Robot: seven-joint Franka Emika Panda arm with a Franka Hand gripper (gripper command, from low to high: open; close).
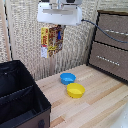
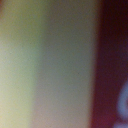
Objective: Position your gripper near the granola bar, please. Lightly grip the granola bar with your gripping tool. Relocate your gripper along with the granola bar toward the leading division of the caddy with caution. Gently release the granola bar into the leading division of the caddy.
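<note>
**Bar lifted high, carry to the caddy under way**

The gripper (image 1: 52, 25) hangs high above the worktop (image 1: 95, 100), near the top of the exterior view, with the granola bar (image 1: 52, 40) dangling below the white wrist plate. The bar hangs roughly upright, its busy yellow, red and orange print facing the camera, well clear of everything beneath it. The jaws themselves are hidden behind the bar's upper end, but since the bar hangs in mid-air from them, they are judged to be closed on it. The wrist view is filled by a blur of pale and dark red bands, most likely the bar's print pressed close to the lens; nothing more can be read there.

The caddy (image 1: 42, 105) sits at the exterior view's left, near the camera, its black divider (image 1: 19, 92) splitting it into compartments. A blue bowl (image 1: 68, 78) and a yellow bowl (image 1: 76, 90) rest on the worktop to its right, touching or nearly so.

Judging by this, the grasp and lift are done and the carry is the step in hand. The next move calls for travel leftward and nearer, over the caddy's wall, then a slow descent into the chosen compartment before the jaws open. With the bar hanging long, its lower end must clear the rim.
</note>
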